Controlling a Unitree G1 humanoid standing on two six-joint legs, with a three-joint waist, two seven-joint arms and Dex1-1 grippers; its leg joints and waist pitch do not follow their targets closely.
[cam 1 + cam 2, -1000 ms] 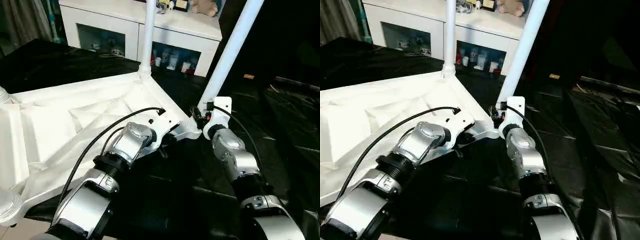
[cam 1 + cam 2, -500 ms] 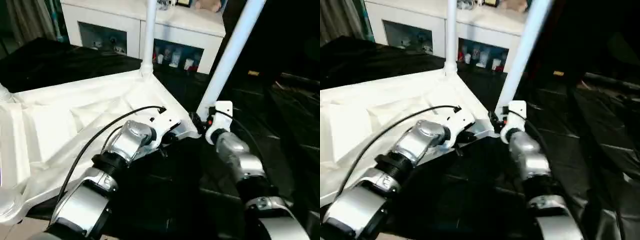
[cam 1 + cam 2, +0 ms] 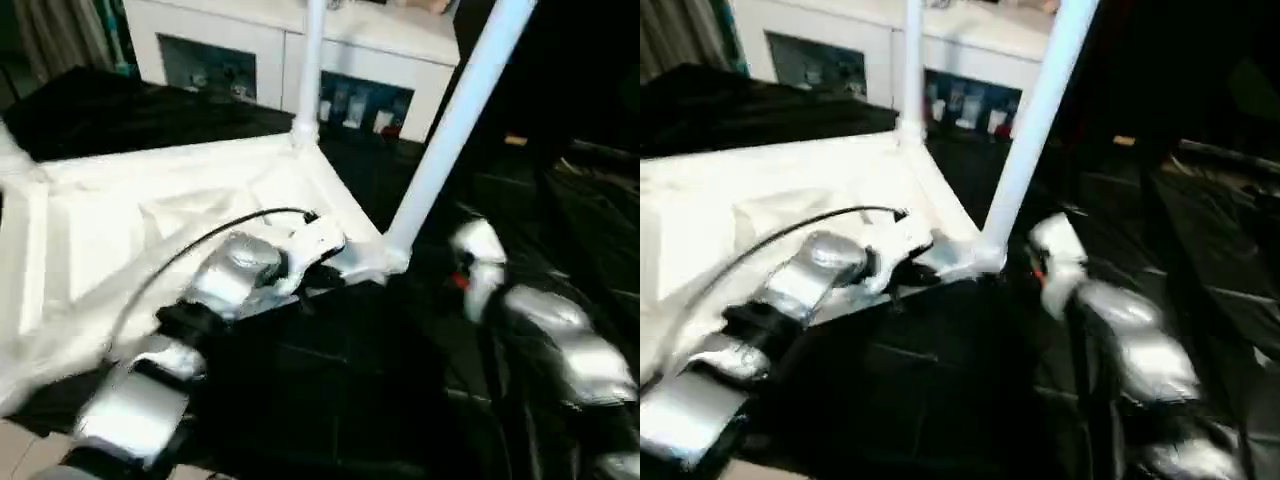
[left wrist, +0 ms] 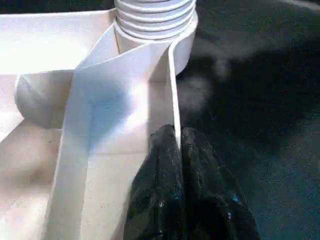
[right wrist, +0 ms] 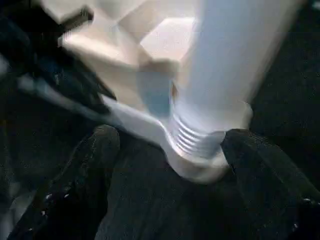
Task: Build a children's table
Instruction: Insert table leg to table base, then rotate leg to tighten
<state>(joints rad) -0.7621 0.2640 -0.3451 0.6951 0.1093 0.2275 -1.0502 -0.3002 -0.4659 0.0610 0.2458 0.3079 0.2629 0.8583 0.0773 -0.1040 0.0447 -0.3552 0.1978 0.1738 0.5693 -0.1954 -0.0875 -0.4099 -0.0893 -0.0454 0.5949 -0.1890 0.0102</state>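
While the tabletop point(image 3: 150, 230) lies underside up on the dark floor, the left gripper point(image 4: 176, 145), forearm reaching forward, pinches its thin edge wall, likely to steady it. Just right, a leg point(image 3: 450, 130) stands threaded in the near corner socket point(image 5: 200, 150); the right gripper point(image 5: 167, 145) straddles it, fingers point(image 5: 100, 150) spread and not touching

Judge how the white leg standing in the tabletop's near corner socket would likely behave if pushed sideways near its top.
The leg is long and slim, so a push up high would probably lever hard on its socket. Its threads look partly exposed, so it may wobble. The left gripper pinches the tabletop rim, which should limit sliding.
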